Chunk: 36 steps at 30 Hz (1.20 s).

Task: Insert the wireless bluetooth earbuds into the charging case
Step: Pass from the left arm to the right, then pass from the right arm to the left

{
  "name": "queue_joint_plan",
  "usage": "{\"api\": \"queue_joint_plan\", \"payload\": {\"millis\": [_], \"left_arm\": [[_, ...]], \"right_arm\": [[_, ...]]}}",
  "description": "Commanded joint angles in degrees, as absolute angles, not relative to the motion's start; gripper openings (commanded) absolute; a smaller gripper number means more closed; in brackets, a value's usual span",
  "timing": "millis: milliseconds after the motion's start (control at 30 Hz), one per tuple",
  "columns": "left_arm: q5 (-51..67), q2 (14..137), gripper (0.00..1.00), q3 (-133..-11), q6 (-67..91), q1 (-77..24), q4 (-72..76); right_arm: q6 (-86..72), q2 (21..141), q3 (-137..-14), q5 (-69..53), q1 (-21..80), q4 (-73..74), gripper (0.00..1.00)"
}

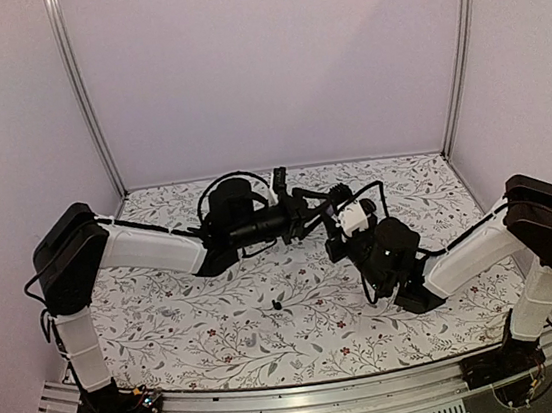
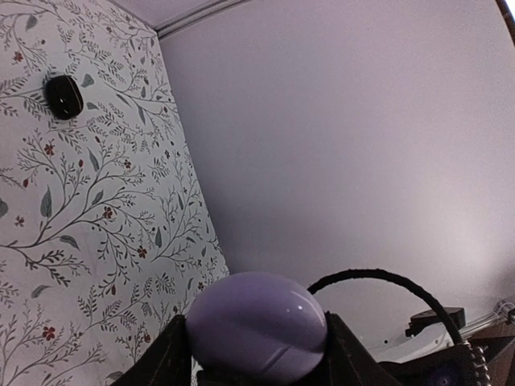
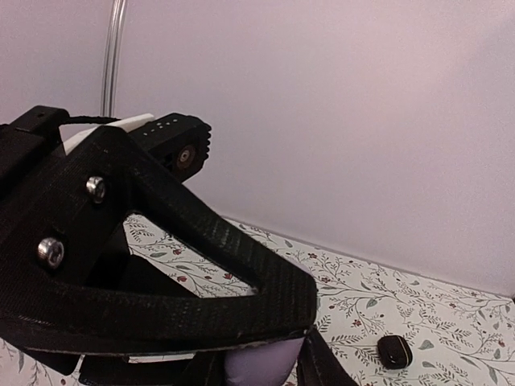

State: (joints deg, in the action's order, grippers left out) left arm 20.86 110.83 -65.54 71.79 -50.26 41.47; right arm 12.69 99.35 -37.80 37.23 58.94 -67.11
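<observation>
While your left gripper [image 1: 309, 212] reaches in over the middle of the cloth [image 1: 170, 325], its fingers [image 2: 165, 362] are clamped on the case [image 2: 257, 322]. From the left wrist you get only the lavender dome, glossy, wedged between two dark fingers, with its lower edge cut off by the frame. The black part of the case doesn't show in any view.

From above, you can make out only a small lavender patch of the case. Both grippers crowd together there, black on black, and the rest is buried between them. Your right gripper [image 1: 339, 227] sits nose to nose with the left, just beside it.

From the right wrist, a big black bracket [image 3: 161, 241] with two screws [image 3: 96, 187] fills the left of the picture and blocks most of it. Below it a sliver of lavender peeks out between dark shapes at the bottom edge. Whether your right fingers are pinching that sliver or only flanking it, I can't tell, because the tips are out of frame.

One earbud [image 1: 277, 305] lies alone on the cloth, toward the near edge, well apart from both grippers and touching nothing else. It's a small black blob in all three views, too small to say which way up. Only that one shows; where the other is, I can't tell.
</observation>
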Motion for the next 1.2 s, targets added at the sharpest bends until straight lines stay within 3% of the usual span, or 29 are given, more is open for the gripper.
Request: {"api": "queue_joint_plan", "payload": {"millis": [0,233,300,500,733,867,1000,1167], "left_arm": [[21.6,111.8,0.27,-64.8,72.2,-51.5,43.0],[21.6,111.8,0.3,-64.3,72.2,-51.5,43.9],[22.4,111.9,0.38,-64.3,72.2,-51.5,44.2],[23.9,109.7,0.8,-63.7,68.8,-51.0,43.5],[24.4,99.6,0.99,-56.8,57.8,-47.7,39.0],[25.8,91.2,1.0,-51.3,44.2,-44.3,35.9],[23.1,84.8,1.0,-52.7,29.7,-43.5,22.6],[26.0,82.6,0.95,-53.0,26.2,-43.8,17.1]], "right_arm": [[14.0,100.5,-39.7,40.1,59.0,-70.6,0.2],[13.6,99.9,-39.5,40.6,58.9,-70.5,0.0],[13.6,99.6,-39.1,40.2,59.0,-70.5,0.0],[12.9,95.9,-36.7,36.8,59.0,-68.4,0.0],[8.6,85.6,-32.1,28.0,57.6,-57.2,0.0],[4.1,77.3,-31.7,15.3,54.6,-42.1,0.0],[2.8,70.0,-32.4,-1.1,50.4,-29.5,0.0],[6.1,64.1,-35.8,-15.5,49.3,-19.4,0.0]]}}
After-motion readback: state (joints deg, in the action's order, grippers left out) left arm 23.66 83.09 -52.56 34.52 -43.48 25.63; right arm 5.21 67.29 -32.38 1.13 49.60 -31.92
